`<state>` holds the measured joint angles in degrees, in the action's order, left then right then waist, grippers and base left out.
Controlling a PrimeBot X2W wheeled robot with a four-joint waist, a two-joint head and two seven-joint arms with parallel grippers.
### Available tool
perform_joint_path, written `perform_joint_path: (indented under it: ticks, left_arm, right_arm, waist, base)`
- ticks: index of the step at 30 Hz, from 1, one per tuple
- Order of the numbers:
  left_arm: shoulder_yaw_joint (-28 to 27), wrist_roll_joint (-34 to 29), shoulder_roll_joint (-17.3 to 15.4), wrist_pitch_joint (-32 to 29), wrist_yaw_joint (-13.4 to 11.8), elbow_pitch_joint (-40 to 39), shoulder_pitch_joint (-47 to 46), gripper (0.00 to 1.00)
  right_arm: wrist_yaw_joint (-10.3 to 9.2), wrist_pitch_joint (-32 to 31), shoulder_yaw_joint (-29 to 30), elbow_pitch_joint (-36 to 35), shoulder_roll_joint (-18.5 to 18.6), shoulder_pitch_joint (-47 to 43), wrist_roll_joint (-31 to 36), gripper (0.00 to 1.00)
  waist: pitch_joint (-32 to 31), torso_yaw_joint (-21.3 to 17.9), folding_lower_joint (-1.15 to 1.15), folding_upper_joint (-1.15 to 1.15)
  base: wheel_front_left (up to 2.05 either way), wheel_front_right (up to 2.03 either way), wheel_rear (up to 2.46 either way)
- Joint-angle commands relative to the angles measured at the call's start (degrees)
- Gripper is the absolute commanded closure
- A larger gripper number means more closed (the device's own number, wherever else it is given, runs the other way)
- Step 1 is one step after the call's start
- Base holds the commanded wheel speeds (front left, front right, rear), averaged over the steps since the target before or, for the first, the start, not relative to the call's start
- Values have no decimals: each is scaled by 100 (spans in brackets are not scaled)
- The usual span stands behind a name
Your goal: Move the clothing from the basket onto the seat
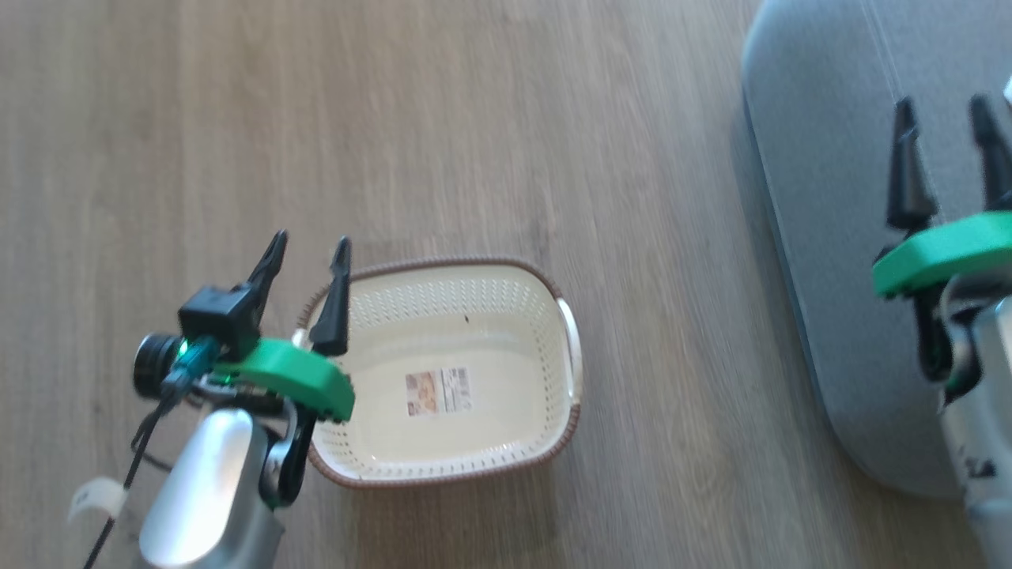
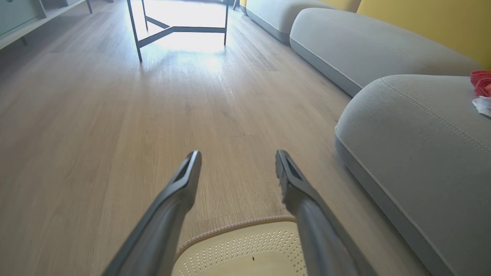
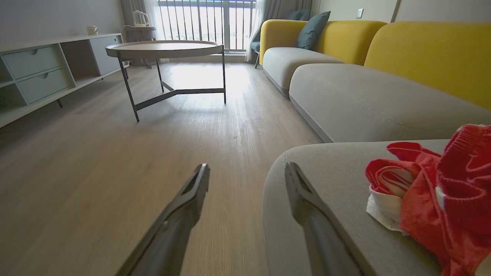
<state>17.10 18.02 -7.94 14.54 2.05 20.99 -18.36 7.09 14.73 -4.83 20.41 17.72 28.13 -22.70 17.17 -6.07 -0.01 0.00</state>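
While the head view looked down on the wooden floor [image 1: 553, 118], the basket [image 1: 506, 332] sat low and centre in frame, bare inside but for its label sticker [image 1: 437, 393]. The left gripper [image 1: 310, 239] hung over the basket's left rim, jaws spread, nothing between them. The right gripper [image 1: 941, 101], at the right edge of frame, hovered above the seat [image 1: 822, 237], fingers likewise apart and empty; it was probably there because that was the drop spot. Left wrist view: both fingers stood wide, with the basket's brown rim and perforated wall at bottom centre just beneath them. The seat ran along the right side, and the clothing [image 2: 481, 82] showed as a scrap of red with a white piece at the far right edge, lying on the cushion. Right wrist view: the fingers were parted above the seat's rounded corner and held nothing. Red garments with white stripes and a white cloth lay heaped at lower right on the cushion, near the right-hand finger, contact not discernible. Judgement: with the basket emptied and the pile on the seat, the task looked finished or nearly so, and open jaws suited arms with nothing left to carry.
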Motion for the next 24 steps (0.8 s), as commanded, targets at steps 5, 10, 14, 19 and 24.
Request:
perform_joint_path:
  ticks: [5, 10, 14, 19, 24]
  left_arm:
    - [-762, -238, 124, 45, 103, -223, 345, 0]
    - [-1210, -420, 261, 45, 174, -243, 677, 0]
    - [-1541, -571, 349, 45, 175, -284, 900, 0]
    - [-1841, -727, 435, 45, 175, -403, 1115, 0]
    - [-2032, -799, 480, 46, 231, -487, 1298, 0]
  right_arm:
    - [40, 27, -204, -261, -89, -513, -58, 0]
    - [40, 27, -447, -261, -208, -867, 23, 0]
    - [40, 27, -524, -251, -326, -1093, 79, 0]
    - [40, 27, -607, -261, -420, -1333, 137, 0]
    - [40, 27, -600, -291, -551, -1525, 164, 0]
  waist:
    - [-627, 341, 1, 0]
    - [-893, 369, 1, 0]
    - [-1071, 364, 1, 0]
    - [-1215, 369, 1, 0]
    - [-1344, 350, 1, 0]
  base:
    - [0, 0, 0]
    - [0, 0, 0]
    - [0, 0, 0]
    - [0, 0, 0]
    - [0, 0, 0]
